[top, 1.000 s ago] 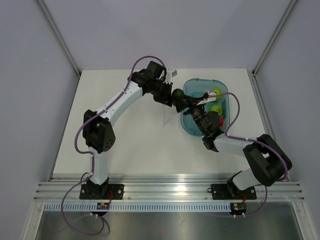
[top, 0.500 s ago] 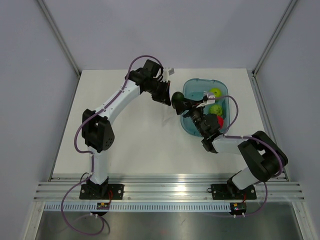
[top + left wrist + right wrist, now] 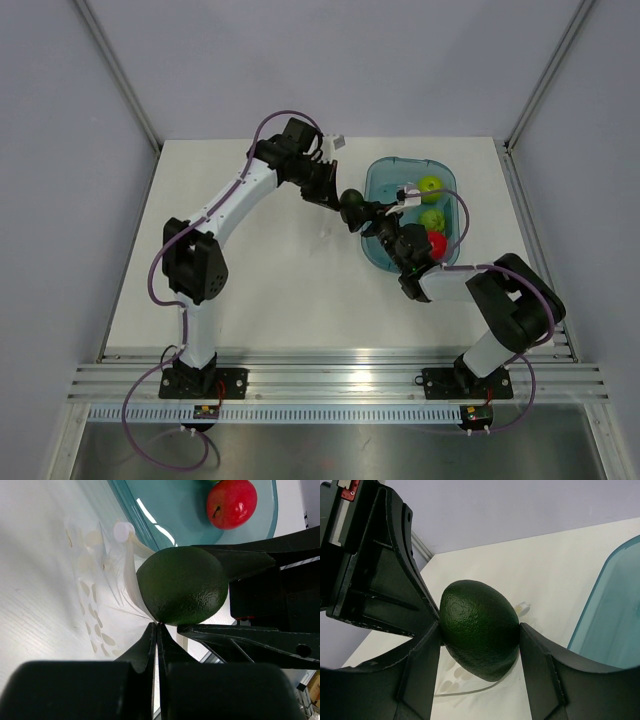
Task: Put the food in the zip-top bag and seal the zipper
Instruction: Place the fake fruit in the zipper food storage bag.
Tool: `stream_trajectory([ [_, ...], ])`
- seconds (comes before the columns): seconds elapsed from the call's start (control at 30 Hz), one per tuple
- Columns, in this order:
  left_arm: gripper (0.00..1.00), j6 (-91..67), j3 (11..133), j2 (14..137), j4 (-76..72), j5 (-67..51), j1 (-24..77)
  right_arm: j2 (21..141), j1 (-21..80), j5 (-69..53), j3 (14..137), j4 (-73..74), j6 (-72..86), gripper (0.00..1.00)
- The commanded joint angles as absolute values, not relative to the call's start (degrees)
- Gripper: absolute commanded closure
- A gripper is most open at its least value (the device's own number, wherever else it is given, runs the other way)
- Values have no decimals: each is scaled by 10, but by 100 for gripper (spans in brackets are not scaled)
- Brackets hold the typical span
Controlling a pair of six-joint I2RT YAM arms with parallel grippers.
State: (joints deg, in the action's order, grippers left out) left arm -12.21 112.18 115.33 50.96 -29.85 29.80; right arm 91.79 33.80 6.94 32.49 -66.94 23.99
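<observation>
Dark-green avocado [image 3: 479, 629]: clamped in right hand [image 3: 479, 642], held against clear zip-top bag [image 3: 107, 575] at its mouth, above tabletop [image 3: 35, 590] beside teal tray [image 3: 175, 515]. Left hand [image 3: 156, 628]: clenched on bag's edge, lifting it, apparently to keep mouth presented for insertion.

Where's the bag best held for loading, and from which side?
Pinch the bag by one mouth lip, from the side opposite the avocado, as the left gripper does: the film is thin and limp, so an edge pinch may hold the mouth open.
</observation>
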Motion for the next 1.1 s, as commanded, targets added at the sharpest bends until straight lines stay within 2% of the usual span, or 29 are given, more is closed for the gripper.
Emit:
stream_trajectory([
  [0.0, 100, -134, 1146, 1139, 477, -337, 296, 924, 345, 31, 352, -658, 234, 45],
  [0.37, 100, -145, 1129, 1126, 460, -359, 285, 897, 345, 9, 353, -635, 235, 29],
  [0.47, 100, -146, 1127, 1126, 458, -358, 285, 873, 345, 9, 352, -621, 229, 17],
  [0.63, 100, -147, 1127, 1128, 456, -359, 285, 814, 345, 23, 352, -593, 214, 10],
  [0.83, 100, -149, 1126, 1123, 456, -360, 284, 727, 345, 117, 371, -457, 202, 10],
  [0.9, 100, -150, 1122, 1121, 454, -359, 284, 708, 344, 190, 398, -344, 229, 24],
  [0.97, 100, -153, 1118, 1118, 448, -359, 285, 694, 331, 205, 448, -206, 260, 35],
  [1.07, 100, -156, 1111, 1117, 442, -364, 285, 709, 309, 154, 514, -64, 293, 36],
])
